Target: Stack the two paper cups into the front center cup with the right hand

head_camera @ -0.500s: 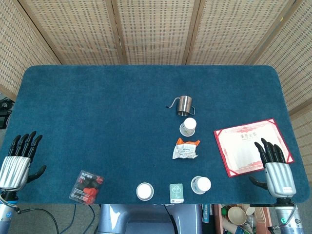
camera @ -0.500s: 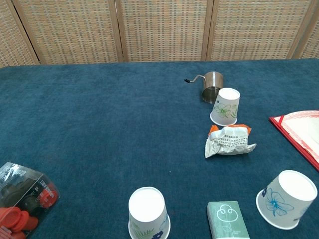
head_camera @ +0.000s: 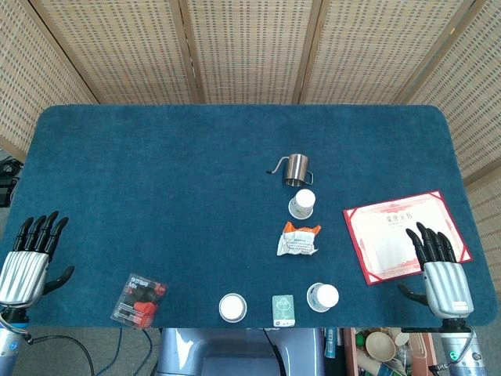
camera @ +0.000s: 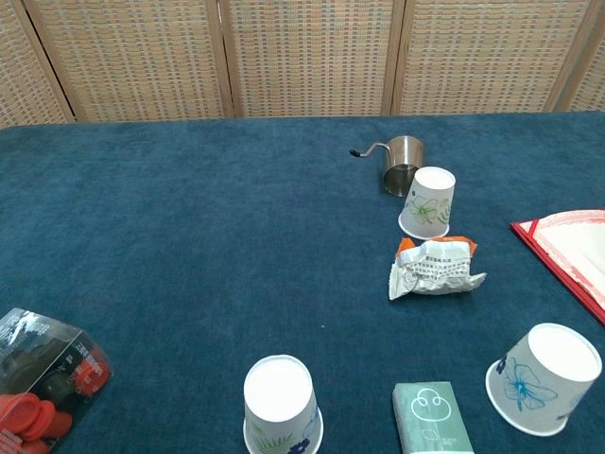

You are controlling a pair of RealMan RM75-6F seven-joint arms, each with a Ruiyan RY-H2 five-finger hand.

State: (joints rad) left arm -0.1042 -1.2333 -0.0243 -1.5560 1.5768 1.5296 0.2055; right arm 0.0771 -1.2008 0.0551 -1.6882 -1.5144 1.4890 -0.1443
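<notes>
While both robot hands, left and right, spread empty, chest view hides them; red certificate is cropped.

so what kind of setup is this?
Likely a staged lab tabletop: a blue cloth-covered table backed by woven folding screens, with assorted props laid out, such as paper cups and a small metal pitcher.

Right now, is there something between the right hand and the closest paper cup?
Nothing visible: the right hand is open at the table edge, and only bare blue cloth lies between it and the blue-flower paper cup.
</notes>
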